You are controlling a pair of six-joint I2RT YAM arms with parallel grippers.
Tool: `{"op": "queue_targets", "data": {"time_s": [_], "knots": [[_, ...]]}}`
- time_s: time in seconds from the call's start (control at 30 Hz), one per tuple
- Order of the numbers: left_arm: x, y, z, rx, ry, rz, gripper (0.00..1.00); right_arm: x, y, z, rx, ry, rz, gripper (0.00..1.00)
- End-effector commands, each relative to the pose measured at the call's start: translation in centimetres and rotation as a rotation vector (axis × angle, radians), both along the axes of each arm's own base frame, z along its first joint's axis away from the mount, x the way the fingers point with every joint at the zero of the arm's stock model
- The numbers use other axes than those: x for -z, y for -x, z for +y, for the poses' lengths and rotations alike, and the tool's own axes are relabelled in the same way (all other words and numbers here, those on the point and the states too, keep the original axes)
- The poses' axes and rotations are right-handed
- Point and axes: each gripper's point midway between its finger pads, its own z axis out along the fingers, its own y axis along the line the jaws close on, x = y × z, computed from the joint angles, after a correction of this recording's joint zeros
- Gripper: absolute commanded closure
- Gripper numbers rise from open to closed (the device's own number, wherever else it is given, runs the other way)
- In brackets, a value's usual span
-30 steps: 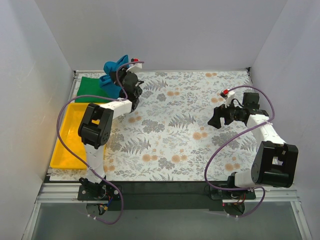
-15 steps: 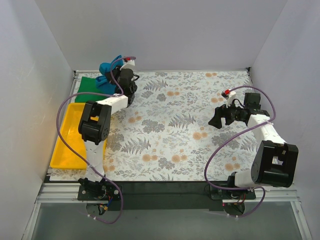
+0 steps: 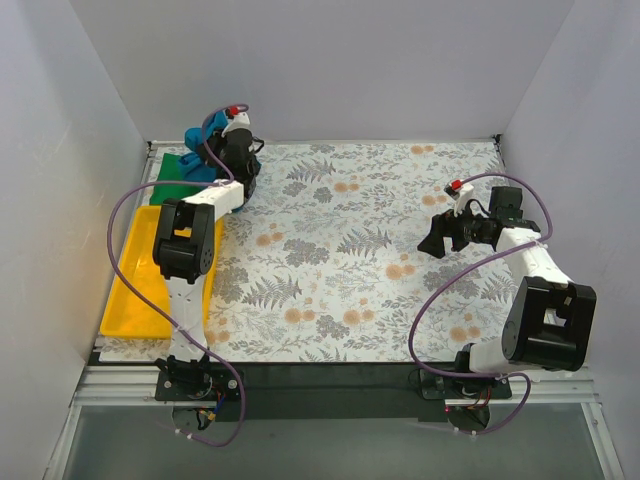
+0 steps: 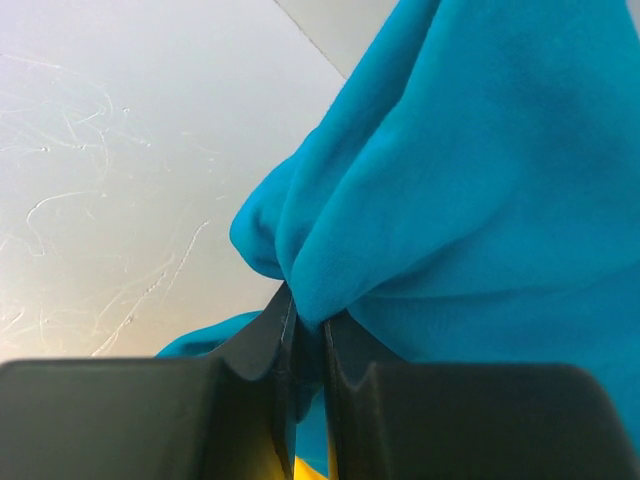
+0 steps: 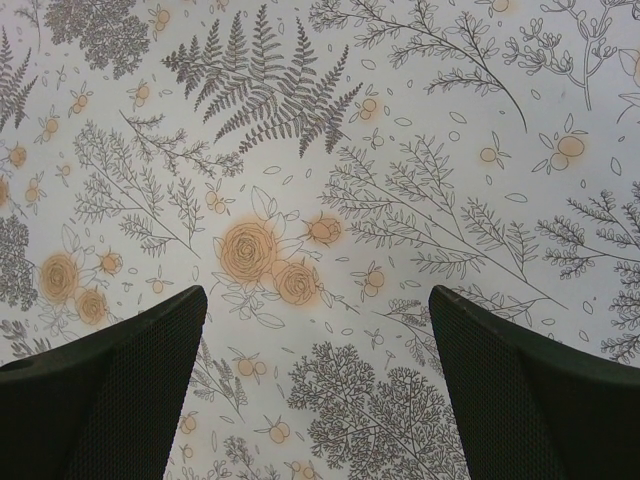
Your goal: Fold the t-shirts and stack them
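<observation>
My left gripper (image 3: 222,140) is shut on the teal-blue t-shirt (image 3: 197,142) and holds it bunched above the far left corner. The green t-shirt (image 3: 172,175) lies folded flat under it, partly hidden by the teal cloth and my arm. In the left wrist view the teal-blue t-shirt (image 4: 470,200) fills the right part of the frame, with a fold pinched between my fingers (image 4: 350,390); the left gripper (image 4: 308,335) is closed on it. My right gripper (image 3: 432,240) is open and empty above the floral cloth at the right, as the right wrist view (image 5: 318,390) shows.
A yellow plastic tray (image 3: 135,290) lies along the left edge, in front of the green shirt. A floral tablecloth (image 3: 360,250) covers the table. White walls stand close on the left, back and right.
My left gripper has carried the teal-blue shirt leftward, over the green shirt. The right arm has not moved.
</observation>
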Motion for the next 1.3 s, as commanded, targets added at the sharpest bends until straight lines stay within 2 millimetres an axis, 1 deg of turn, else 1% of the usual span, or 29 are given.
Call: {"op": "queue_targets", "data": {"time_s": [0.0,0.13,0.23,0.53,0.6,0.7,0.8,0.87,0.93,0.97,1.0,1.07,1.27], "knots": [[-3.9,-0.2,-0.4,0.000,0.049,-0.116,1.00,-0.6,-0.3,0.1,-0.017,-0.017,-0.017,0.02],[-6.1,0.5,-0.2,-0.004,0.054,-0.162,1.00,-0.5,-0.3,0.1,-0.019,-0.019,-0.013,0.02],[-6.9,0.8,-0.1,-0.009,0.052,-0.174,1.00,-0.5,-0.3,0.1,-0.021,-0.021,-0.011,0.02],[-8.3,1.7,0.3,-0.027,0.065,-0.205,1.00,-0.6,-0.2,0.0,-0.017,-0.024,-0.013,0.02],[-8.2,1.7,0.7,-0.041,0.060,-0.205,1.00,-0.6,-0.2,0.0,-0.018,-0.024,-0.012,0.02],[-7.8,2.0,1.5,-0.065,0.058,-0.198,1.00,-0.7,-0.2,-0.1,-0.016,-0.023,-0.014,0.02],[-6.9,2.2,2.1,-0.083,0.068,-0.182,1.00,-0.7,-0.3,-0.1,-0.018,-0.024,-0.015,0.02],[-6.6,2.0,2.3,-0.085,0.080,-0.184,1.00,-0.6,-0.2,0.0,-0.020,-0.027,-0.012,0.02],[-5.8,2.0,2.9,-0.098,0.085,-0.163,1.00,-0.7,-0.3,-0.1,-0.018,-0.027,-0.014,0.02],[-5.8,1.8,3.1,-0.099,0.094,-0.167,1.00,-0.7,-0.3,0.0,-0.020,-0.027,-0.014,0.02],[-5.0,1.7,3.6,-0.108,0.106,-0.152,1.00,-0.6,-0.2,-0.1,-0.018,-0.027,-0.011,0.02],[-4.5,1.5,4.3,-0.118,0.115,-0.141,1.00,-0.6,-0.2,-0.1,-0.017,-0.028,-0.010,0.02],[-1.9,0.9,6.2,-0.149,0.151,-0.114,1.00,-0.5,-0.2,-0.1,-0.018,-0.030,-0.006,0.02]]}}
